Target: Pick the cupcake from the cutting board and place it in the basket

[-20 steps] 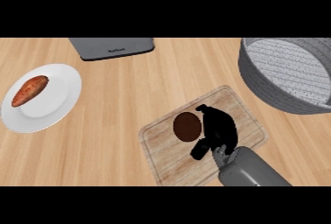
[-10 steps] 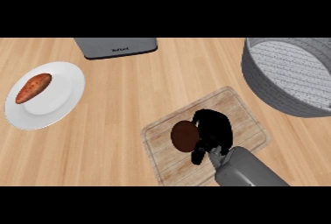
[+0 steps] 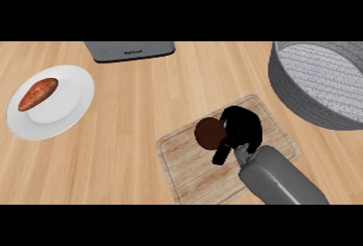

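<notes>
Since 0.5 s ago my right hand and the cupcake have shifted away from me: I see my right hand [image 3: 241,127] curled round the cupcake [image 3: 209,133] mid-cutting board [image 3: 188,173].

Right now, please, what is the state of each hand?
Right hand: on the cutting board, fingers curled round the cupcake.
Left hand: not in view.

My right hand [image 3: 241,127] covers the right side of the cupcake [image 3: 209,133] on the cutting board [image 3: 191,166], whose near corner runs out of view, as do the far right of the basket [image 3: 312,96] and the grey appliance [image 3: 131,50] beyond.
</notes>
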You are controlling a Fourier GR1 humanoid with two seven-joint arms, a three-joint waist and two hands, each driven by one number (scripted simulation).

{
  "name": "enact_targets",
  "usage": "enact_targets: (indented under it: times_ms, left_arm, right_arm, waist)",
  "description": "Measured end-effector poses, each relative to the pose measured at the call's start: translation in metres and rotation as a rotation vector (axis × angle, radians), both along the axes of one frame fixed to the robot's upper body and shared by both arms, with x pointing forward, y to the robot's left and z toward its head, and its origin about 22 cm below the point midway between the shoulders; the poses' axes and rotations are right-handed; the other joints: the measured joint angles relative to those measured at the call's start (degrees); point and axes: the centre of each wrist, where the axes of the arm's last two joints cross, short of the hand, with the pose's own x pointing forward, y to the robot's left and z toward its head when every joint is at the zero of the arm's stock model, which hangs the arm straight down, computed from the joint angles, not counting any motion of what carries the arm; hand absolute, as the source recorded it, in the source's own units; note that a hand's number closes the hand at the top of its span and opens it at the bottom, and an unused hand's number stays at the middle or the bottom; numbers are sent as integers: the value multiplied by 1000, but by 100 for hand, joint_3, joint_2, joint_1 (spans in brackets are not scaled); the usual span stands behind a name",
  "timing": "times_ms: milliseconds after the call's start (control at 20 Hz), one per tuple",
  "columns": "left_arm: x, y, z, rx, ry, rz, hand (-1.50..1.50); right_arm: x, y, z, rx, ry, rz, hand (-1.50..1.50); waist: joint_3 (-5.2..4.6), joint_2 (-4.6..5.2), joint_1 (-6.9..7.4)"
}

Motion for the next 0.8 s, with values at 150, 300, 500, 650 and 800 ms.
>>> enact_targets:
  times_ms: [150,300,500,650,800]
  left_arm:
    - [9,-2,0,-6,-19,-34,0]
    - [16,-4,1,-1,-25,-68,0]
    - [24,-5,1,9,-23,-98,0]
    - [27,-6,2,14,-20,-106,0]
    - [31,-7,2,11,-17,-104,0]
  right_arm:
    - [20,-14,6,-18,-26,-78,150]
    - [38,-24,16,-42,-82,-141,150]
    - [59,-31,37,-20,-201,-211,150]
    - [70,-27,59,27,-321,-240,150]
    - [78,-22,84,66,-454,-254,150]
  waist:
    - [-4,51,35]
    - [2,84,94]
    - [14,92,182]
    - [23,68,213]
    - [26,33,238]
